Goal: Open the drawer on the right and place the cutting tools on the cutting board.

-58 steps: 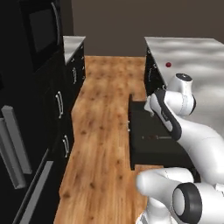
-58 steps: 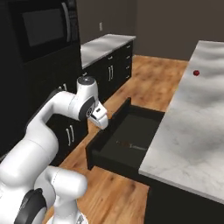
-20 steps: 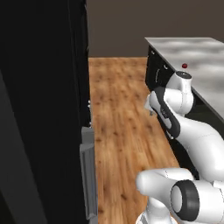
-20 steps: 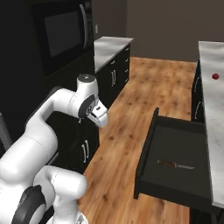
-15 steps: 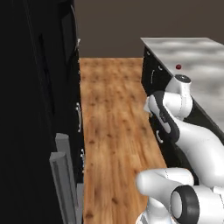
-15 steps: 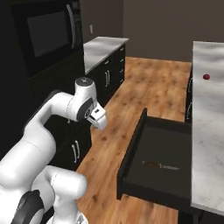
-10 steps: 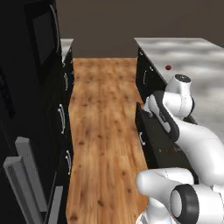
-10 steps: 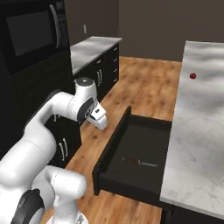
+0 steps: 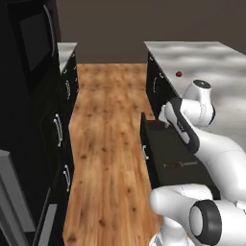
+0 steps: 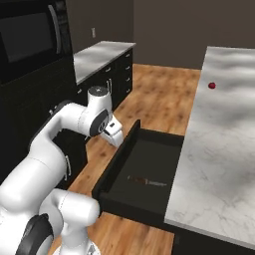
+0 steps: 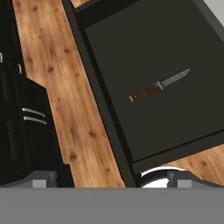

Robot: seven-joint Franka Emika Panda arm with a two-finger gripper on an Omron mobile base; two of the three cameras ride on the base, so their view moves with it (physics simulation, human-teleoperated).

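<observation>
Currently you see the drawer point(image 10: 144, 179) pulled fully out from under the marble counter point(image 10: 224, 149), a deep black box with matte flat walls and a flat dark front panel. On its smooth floor lies the knife point(image 11: 158, 85), near the middle: a thin grey blade tapering to a point, joined to a slim dark brown handle. In the right base view the knife lies toward the near wall. A small red ball point(image 10: 212, 85) rests on the grey-veined counter surface close to its edge, well apart from the drawer. The gripper point(image 10: 114, 135) hangs above the front panel's outer edge, over the plank-grained wooden floor point(image 9: 108, 144); you can take its two short dark fingers point(image 11: 43, 178) as spread wide, holding nothing
</observation>
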